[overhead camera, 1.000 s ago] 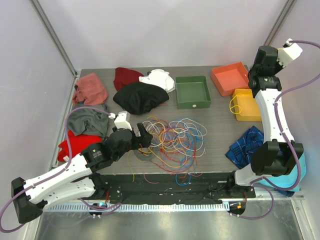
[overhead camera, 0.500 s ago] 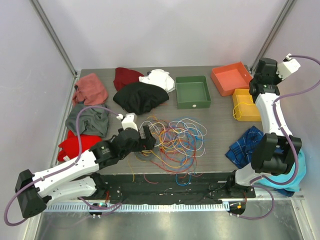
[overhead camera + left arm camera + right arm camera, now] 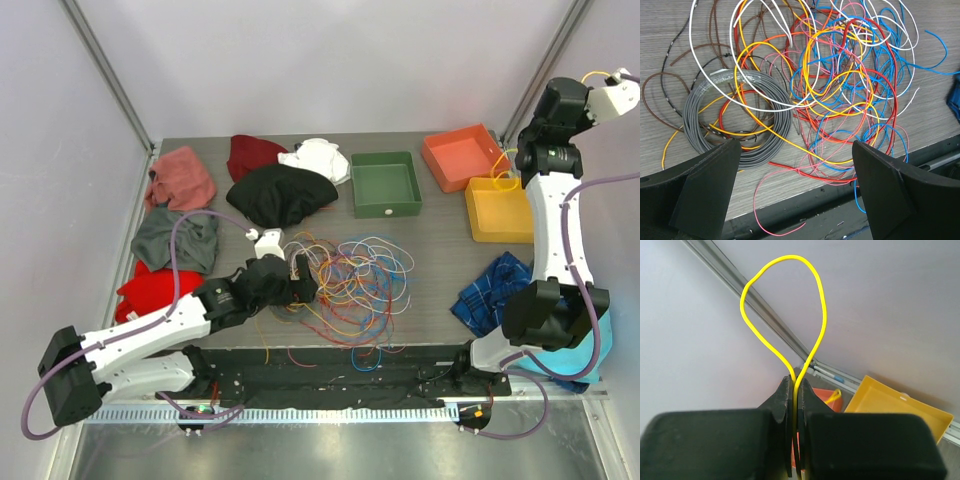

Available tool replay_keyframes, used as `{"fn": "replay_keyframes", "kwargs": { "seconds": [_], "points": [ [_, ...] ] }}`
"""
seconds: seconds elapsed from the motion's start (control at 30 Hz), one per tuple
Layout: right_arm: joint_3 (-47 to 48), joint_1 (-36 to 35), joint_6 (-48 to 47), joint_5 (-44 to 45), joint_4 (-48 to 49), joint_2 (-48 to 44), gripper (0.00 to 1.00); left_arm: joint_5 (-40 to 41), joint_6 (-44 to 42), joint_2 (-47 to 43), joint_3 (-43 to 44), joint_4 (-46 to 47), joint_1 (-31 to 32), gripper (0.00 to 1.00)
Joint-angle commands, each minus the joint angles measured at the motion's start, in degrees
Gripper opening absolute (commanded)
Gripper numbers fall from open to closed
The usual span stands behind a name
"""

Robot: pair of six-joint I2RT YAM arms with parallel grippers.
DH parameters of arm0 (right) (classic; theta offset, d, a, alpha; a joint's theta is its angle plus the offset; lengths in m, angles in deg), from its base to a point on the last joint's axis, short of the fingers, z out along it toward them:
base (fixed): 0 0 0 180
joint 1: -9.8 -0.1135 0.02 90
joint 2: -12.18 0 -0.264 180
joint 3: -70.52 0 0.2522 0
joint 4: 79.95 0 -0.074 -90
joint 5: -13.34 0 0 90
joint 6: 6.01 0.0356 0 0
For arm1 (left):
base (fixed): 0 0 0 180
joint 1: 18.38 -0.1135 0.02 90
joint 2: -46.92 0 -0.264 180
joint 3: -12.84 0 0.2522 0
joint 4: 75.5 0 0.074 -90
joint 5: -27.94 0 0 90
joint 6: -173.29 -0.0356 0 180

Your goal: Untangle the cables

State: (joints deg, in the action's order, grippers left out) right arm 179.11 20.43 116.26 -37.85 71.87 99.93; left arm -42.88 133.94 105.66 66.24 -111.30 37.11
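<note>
Currently: left gripper (image 3: pixel 796 150) is spread wide, hovering low over the cable tangle (image 3: pixel 840 95) mid-table (image 3: pixel 430 260), with nothing between its fingers. Right gripper (image 3: pixel 795 387) is pinched on a yellow cable (image 3: pixel 821 305), its loop standing above the fingertips, held high by the yellow bin (image 3: pixel 498 212). Grey coil (image 3: pixel 702 117) sits at the tangle's left edge.

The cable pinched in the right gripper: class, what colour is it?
Yellow. The cable shows best in the right wrist view, looping above the right gripper.
</note>
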Motion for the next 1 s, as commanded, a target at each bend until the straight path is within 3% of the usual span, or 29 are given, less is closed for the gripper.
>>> {"fn": "replay_keyframes", "kwargs": {
  "seconds": [0.0, 0.2, 0.5, 0.97],
  "points": [
    [2.82, 0.18, -0.63, 1.18, 1.58, -0.82, 0.01, -0.72, -0.47, 0.32, 2.55, 2.09, -0.02, 0.98],
    [-2.44, 0.18, -1.51, 1.71, 3.25, -0.21, 0.01, -0.9, -0.73, 1.9, 2.81, 2.27, 0.06, 0.98],
    [-17.56, 0.44, -0.81, 1.98, 10.19, 2.6, 0.01, -1.34, -1.08, 4.45, 3.52, 2.18, -0.02, 0.98],
    [-25.31, 5.01, 6.22, -6.28, 4.49, 9.98, 0.01, -2.57, -1.08, 8.32, 4.75, 2.88, -0.02, 0.97]
  ]
}}
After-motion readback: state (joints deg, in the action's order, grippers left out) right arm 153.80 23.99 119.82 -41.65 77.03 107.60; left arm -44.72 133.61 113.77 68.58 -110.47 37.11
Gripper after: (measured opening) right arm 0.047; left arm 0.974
